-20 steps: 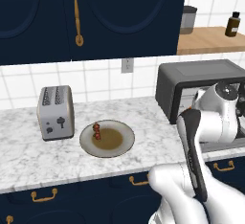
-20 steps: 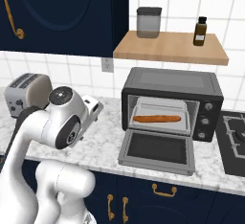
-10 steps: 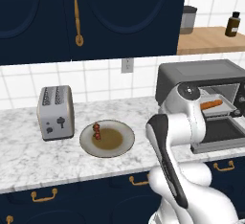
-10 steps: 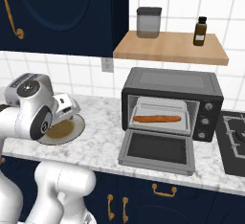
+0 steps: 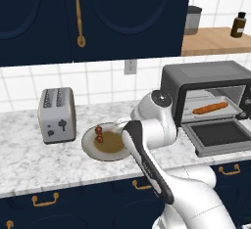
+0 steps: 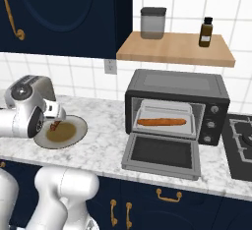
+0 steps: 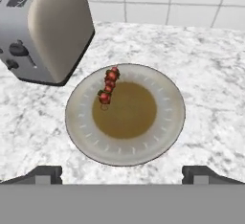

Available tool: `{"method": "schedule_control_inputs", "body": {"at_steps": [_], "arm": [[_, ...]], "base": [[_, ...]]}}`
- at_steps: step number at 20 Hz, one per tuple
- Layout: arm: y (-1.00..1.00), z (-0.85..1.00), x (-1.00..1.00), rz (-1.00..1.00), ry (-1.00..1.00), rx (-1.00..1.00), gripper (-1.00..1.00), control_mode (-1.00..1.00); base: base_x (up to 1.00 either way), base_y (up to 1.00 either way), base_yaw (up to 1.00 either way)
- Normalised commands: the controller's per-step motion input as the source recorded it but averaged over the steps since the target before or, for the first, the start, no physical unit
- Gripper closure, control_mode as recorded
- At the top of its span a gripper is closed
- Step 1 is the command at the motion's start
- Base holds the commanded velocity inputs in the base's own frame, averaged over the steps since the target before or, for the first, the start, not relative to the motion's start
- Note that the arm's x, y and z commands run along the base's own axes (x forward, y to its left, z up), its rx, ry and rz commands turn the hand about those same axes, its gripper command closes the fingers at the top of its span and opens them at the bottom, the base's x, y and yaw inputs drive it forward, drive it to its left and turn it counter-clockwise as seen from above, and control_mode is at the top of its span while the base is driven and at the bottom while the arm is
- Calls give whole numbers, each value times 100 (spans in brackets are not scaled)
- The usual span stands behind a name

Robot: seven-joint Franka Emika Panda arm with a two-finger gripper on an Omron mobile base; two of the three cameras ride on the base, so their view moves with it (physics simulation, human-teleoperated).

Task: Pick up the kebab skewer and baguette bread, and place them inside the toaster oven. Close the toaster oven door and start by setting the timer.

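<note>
The skewer [image 7: 109, 85] is a short thin stick with small red and dark chunks. It lies on the rim of a grey plate [image 7: 167, 127] with a brown centre, directly below the end effector [image 7: 122, 173], a little to its left. The end effector hangs above the plate with its fingers spread wide and nothing between them. The baguette [image 6: 161, 122], slim and orange-brown, lies inside the oven [image 6: 177, 87], far to the right of the end effector, and the door [image 6: 162, 154] is dropped open. The counter [image 7: 210, 74] is white-grey marble. A silver toaster [image 7: 45, 27] stands just left of the plate, before white wall tiles.
</note>
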Motion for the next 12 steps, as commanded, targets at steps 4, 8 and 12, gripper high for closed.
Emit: {"method": "schedule_control_inputs", "body": {"at_steps": [4, 8, 12], "arm": [[45, -37, 66, -23, 1, 15, -100, -100], [17, -15, 18, -7, 1, -1, -100, -100], [4, -1, 7, -1, 19, 0, -100, -100]], "base": [[0, 0, 0], [0, 0, 0], [0, 0, 0]]}}
